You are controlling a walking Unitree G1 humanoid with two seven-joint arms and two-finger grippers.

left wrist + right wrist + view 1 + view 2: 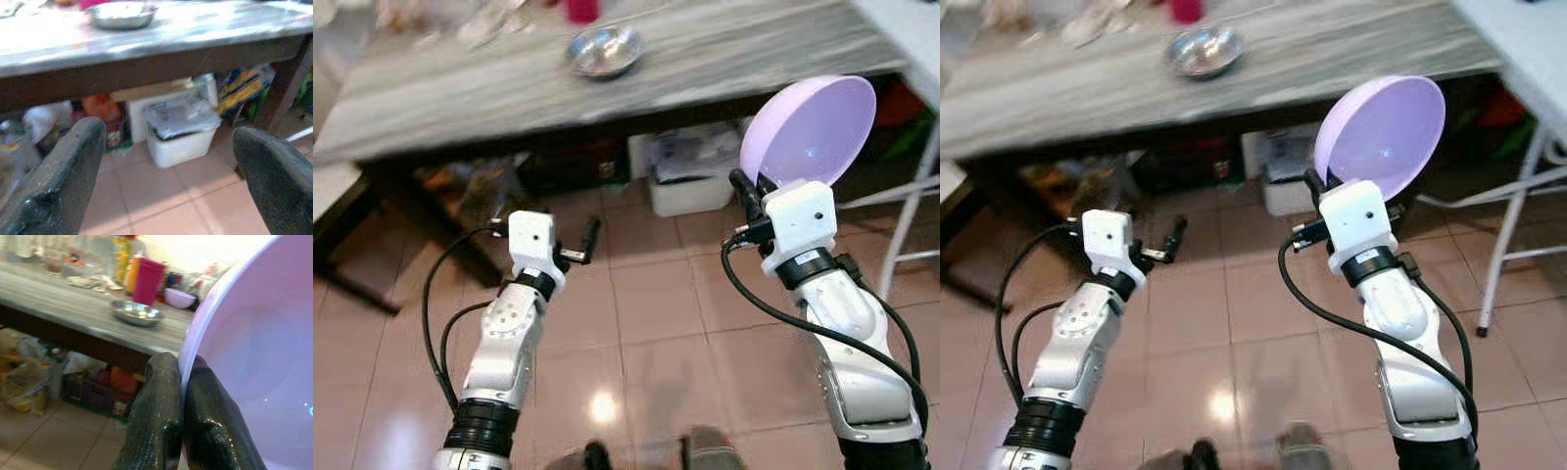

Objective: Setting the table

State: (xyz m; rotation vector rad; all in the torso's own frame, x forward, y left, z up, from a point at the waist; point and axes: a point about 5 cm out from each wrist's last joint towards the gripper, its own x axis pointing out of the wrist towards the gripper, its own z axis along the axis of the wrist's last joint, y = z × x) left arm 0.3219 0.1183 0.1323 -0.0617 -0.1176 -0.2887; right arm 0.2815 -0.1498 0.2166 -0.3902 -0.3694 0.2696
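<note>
The pale lilac plastic bowl sat at the upper right of the head views, tilted with its hollow facing the camera, held above the tiled floor and short of the table. The right gripper pinched the bowl's rim, one black finger on each side of the wall, pressed together with only the rim between them. The left gripper was raised at the lower left of the head view, its fingers spread and holding nothing.

Progress, as a judgement: the task was at an early to middle stage. One shallow round steel dish already lay on the long grey streaked tabletop, near the top centre of the frame. A magenta cup and a small lilac bowl stood further back among blurred clutter. The held bowl was not yet placed; carrying it over the edge and setting it down remained.

Clearances: the table's near edge ran across the upper part of the frame, with bare surface to the right of the steel dish. A white plastic bin and bags sat under the table. White metal legs of other furniture stood at the right edge, near the right arm. The pink tiled floor between robot and table lay open.
</note>
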